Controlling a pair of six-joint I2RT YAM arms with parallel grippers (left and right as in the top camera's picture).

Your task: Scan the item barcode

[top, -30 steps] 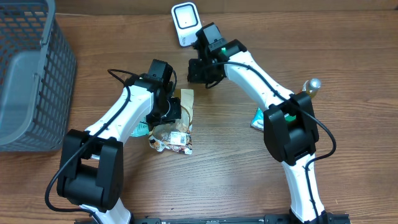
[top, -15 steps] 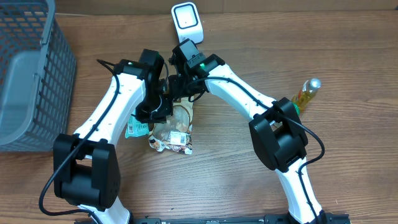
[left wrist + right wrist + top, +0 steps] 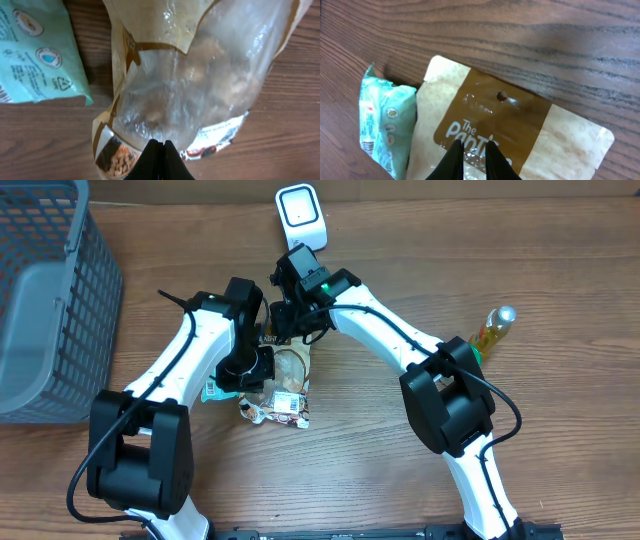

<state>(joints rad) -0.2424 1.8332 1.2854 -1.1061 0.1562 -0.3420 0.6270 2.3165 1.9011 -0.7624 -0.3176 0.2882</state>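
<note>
The task item, a brown-and-clear plastic snack pouch [image 3: 283, 385], lies flat near the white handheld barcode scanner [image 3: 300, 215], on the arm-base side. The left gripper [image 3: 156, 150] is pressed together at the clear end farther from the scanner; whether film is pinched cannot be told. The right gripper [image 3: 472, 152] is slightly parted over the brown header nearer the scanner. If only thin film is caught, slippage or tearing is likely on lifting, and the teal foil packet [image 3: 40, 50] just beside the pouch may be dragged.
</note>
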